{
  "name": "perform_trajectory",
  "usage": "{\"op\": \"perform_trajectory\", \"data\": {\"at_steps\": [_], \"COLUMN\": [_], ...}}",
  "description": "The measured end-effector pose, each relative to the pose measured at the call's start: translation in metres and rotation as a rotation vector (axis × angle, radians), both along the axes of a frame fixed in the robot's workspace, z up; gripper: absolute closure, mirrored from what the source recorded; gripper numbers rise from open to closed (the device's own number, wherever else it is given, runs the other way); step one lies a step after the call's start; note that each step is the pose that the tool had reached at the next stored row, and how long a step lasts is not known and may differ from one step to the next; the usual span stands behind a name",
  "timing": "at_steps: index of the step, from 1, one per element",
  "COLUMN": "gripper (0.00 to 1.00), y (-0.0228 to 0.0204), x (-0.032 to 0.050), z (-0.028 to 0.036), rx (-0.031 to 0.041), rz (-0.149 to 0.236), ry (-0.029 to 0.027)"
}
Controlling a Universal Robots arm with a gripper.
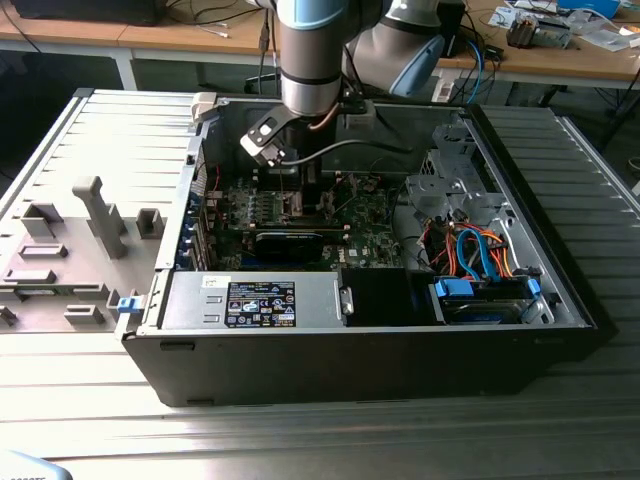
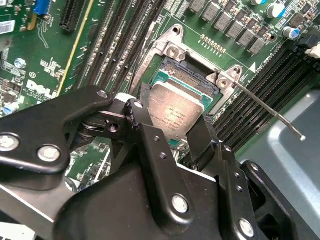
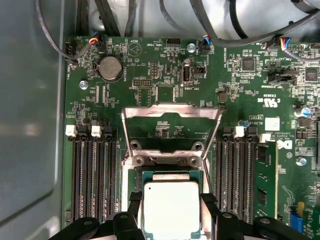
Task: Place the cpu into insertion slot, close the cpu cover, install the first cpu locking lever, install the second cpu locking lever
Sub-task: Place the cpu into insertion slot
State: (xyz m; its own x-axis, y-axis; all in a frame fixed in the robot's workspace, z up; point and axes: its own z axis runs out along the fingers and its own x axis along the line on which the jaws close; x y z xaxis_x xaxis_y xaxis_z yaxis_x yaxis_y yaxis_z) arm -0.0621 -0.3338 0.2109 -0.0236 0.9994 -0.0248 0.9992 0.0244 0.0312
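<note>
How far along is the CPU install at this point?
Nothing finished yet. In hand: the tool grips the cpu by its edges right at the insertion slot; whether it is seated is unclear. Left: the cpu cover stands raised open, and a locking lever sticks out unlatched.

The arm (image 1: 315,60) reaches down from above, its last grey, blue-banded joint standing upright and the wrist (image 1: 268,140) turned slightly toward the exterior view's left. The tool (image 1: 300,190) points straight down. In both wrist views its two black fingers (image 2: 150,137) sit widely set, pressed against opposite edges of a square chip (image 3: 171,210) that lies flat between their tips.
</note>
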Motion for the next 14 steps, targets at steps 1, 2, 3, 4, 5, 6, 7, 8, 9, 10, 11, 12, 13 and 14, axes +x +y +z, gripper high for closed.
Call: {"op": "perform_trajectory", "data": {"at_steps": [1,2,3,4,5,6,7,8,9,10,11,12,13,14], "gripper": [0.46,0.46,0.46,0.46,0.46,0.46,0.46,0.46,0.46,0.46,0.46,0.46,0.46,0.46], "y": [0.0002,0.0005,0.0006,0.0006,0.0006,0.0006,0.0006,0.0006,0.0006,0.0006,0.0006,0.0006,0.0006,0.0008], "x": [-0.0003,-0.0007,-0.0010,-0.0015,-0.0020,-0.0022,-0.0022,-0.0022,-0.0022,-0.0022,-0.0023,-0.0023,-0.0022,-0.0021], "z": [-0.0007,-0.0021,-0.0029,-0.0037,-0.0050,-0.0063,-0.0074,-0.0081,-0.0090,-0.0093,-0.0096,-0.0102,-0.0105,-0.0107], "rx": [-0.0001,-0.0001,-0.0002,-0.0001,-0.0002,-0.0003,-0.0009,-0.0013,-0.0013,-0.0014,-0.0014,-0.0015,-0.0015,-0.0014], "rz": [0.000,0.000,0.000,0.000,-0.001,-0.002,-0.005,-0.007,-0.009,-0.009,-0.010,-0.010,-0.010,-0.010], "ry": [0.0001,0.0001,0.0001,0.0001,0.0000,0.0001,0.0001,0.0001,0.0001,0.0001,0.0002,0.0002,0.0002,0.0001]}}
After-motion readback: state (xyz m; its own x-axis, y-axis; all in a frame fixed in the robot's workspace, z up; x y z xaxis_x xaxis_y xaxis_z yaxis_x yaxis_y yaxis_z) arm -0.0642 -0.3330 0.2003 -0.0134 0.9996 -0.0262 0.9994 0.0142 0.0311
